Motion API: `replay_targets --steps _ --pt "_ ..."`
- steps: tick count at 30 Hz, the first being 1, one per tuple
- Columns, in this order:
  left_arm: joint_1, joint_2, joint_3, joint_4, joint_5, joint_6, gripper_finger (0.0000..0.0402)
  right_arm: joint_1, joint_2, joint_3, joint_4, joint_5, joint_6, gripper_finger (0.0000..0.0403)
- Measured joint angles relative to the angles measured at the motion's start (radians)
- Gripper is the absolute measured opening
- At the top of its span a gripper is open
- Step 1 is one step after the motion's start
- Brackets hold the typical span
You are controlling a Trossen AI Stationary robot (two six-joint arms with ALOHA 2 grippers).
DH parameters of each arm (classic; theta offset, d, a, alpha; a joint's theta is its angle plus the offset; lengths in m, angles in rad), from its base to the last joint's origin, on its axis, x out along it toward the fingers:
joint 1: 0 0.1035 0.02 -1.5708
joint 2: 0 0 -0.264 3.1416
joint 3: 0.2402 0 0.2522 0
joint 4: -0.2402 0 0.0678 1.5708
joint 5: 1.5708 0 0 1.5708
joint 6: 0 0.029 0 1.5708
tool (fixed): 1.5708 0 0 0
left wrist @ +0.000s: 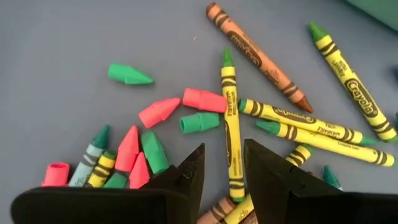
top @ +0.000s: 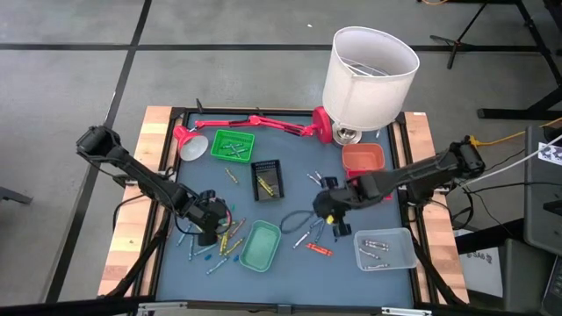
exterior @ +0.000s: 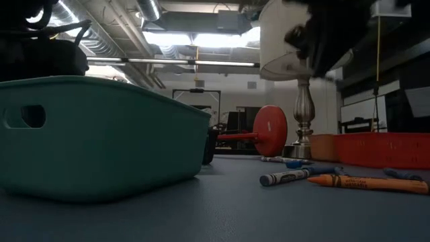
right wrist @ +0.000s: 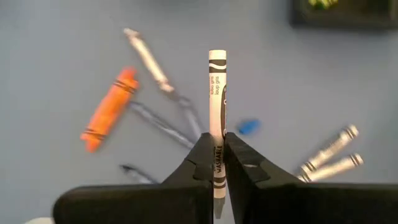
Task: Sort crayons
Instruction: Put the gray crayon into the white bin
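Note:
My left gripper (left wrist: 224, 168) is open, low over a heap of crayons at the table's near left (top: 209, 230). Its fingers stand on either side of a yellow crayon with a green tip (left wrist: 230, 124) that lies flat on the table, apart from it as far as I can see. Pink and green crayon stubs (left wrist: 155, 130) lie beside it. My right gripper (right wrist: 216, 146) is near the table's middle (top: 327, 213), shut on a white-grey crayon (right wrist: 216, 93). Below it lie an orange crayon (right wrist: 109, 109) and grey crayons (right wrist: 329, 155). My right gripper pinches the white-grey crayon between its two fingers at the crayon's lower half (right wrist: 217, 138). The crayon lies along the fingers; its longer end (right wrist: 217, 62) sticks out past the fingertips and its short end (right wrist: 217, 202) shows behind them. It is lifted clear of the table.
A teal tray (top: 261, 246) sits at the near middle, a clear tray (top: 385, 248) at the near right, and a black tray (top: 268, 180), a green tray (top: 233, 145) and an orange tray (top: 363, 158) farther back. A red desk lamp (top: 255, 123) and a white-shaded lamp (top: 369, 75) stand at the far edge.

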Motion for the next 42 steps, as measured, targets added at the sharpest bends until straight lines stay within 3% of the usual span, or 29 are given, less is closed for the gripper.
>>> replay_targets --steps 7,17,27,33,42 --pt "0.000 0.000 0.000 0.023 -0.005 0.000 0.0096 0.161 0.000 0.036 -0.015 0.030 0.138 0.0015" --pt "0.000 0.000 0.000 0.024 -0.005 0.000 0.0096 0.378 0.000 0.035 -0.294 0.104 0.605 0.0015" --pt "0.000 0.000 0.000 0.024 -0.005 0.000 0.0096 0.556 -0.001 -0.065 -0.342 0.029 0.913 0.0015" --pt "0.000 0.000 0.000 0.039 -0.005 0.000 0.0096 0.609 -0.001 -0.112 -0.343 0.022 0.977 0.0022" --pt "0.000 0.000 0.000 0.067 -0.005 0.001 0.0096 0.606 -0.001 -0.156 -0.343 -0.011 0.978 0.0092"
